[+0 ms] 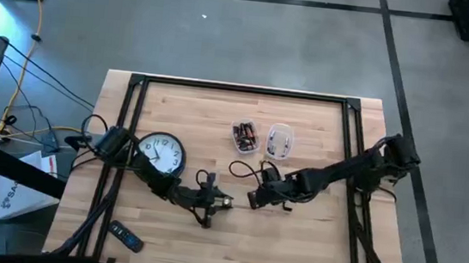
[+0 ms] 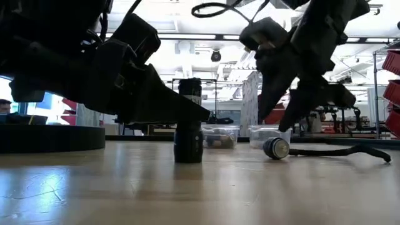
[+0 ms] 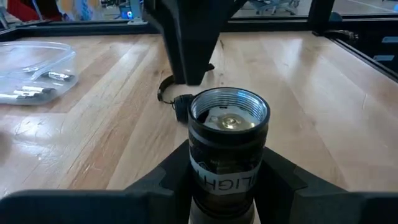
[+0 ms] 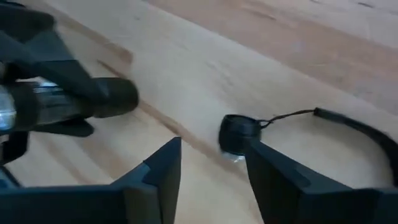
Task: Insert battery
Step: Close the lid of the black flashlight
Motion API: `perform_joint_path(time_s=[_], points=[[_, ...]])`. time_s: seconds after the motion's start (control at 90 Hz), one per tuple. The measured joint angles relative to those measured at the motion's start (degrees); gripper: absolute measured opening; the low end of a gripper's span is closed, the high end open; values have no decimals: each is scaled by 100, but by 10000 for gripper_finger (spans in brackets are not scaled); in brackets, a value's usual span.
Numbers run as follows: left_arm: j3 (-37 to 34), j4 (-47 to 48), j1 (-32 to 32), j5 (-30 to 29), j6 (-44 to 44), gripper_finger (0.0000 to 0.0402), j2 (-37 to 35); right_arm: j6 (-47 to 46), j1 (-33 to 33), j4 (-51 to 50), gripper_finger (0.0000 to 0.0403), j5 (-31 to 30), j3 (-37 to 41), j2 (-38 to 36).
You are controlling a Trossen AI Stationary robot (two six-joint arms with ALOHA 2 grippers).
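The flashlight body (image 3: 227,146) is held upright in the left end effector (image 3: 227,186), open mouth upward; just beyond it the right end effector (image 4: 211,168), spread wide, is poised over the tail cap (image 4: 237,137) on the tabletop (image 1: 293,241)

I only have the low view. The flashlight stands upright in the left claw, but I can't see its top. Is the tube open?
Observer: Yes. The flashlight has its cap off and its threaded mouth is open. The left claw grips it around the middle.
Operator: Is the right claw carrying a battery?
Observer: No. The right claw is open and empty, close by the end cap lying on the table.
Operator: Where are the batteries?
Observer: In the clear tubs, side by side beyond both claws, toward the table's far edge.
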State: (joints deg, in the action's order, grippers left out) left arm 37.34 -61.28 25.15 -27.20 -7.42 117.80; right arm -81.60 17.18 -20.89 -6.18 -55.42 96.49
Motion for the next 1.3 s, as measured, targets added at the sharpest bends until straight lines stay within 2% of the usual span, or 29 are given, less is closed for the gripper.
perform_joint_path(time_s=[0.111,0.222,0.489,0.667,0.889,1.2,1.3], points=[[0,0,0,3,2,104,0,-1,-144,-133,183,91,0,0],[0,0,0,3,4,104,0,22,-238,-130,187,202,-2,38],[-2,-2,-11,11,7,104,0,50,-259,129,164,518,0,429],[-2,-7,-11,11,11,104,0,54,-374,189,150,539,0,479],[-2,-7,-11,9,11,104,0,115,-554,193,144,928,0,476],[-2,-7,-11,9,11,104,0,1182,-630,225,144,1124,-2,476],[-2,-7,-11,9,11,104,0,1527,-614,-209,144,1178,-205,476]])
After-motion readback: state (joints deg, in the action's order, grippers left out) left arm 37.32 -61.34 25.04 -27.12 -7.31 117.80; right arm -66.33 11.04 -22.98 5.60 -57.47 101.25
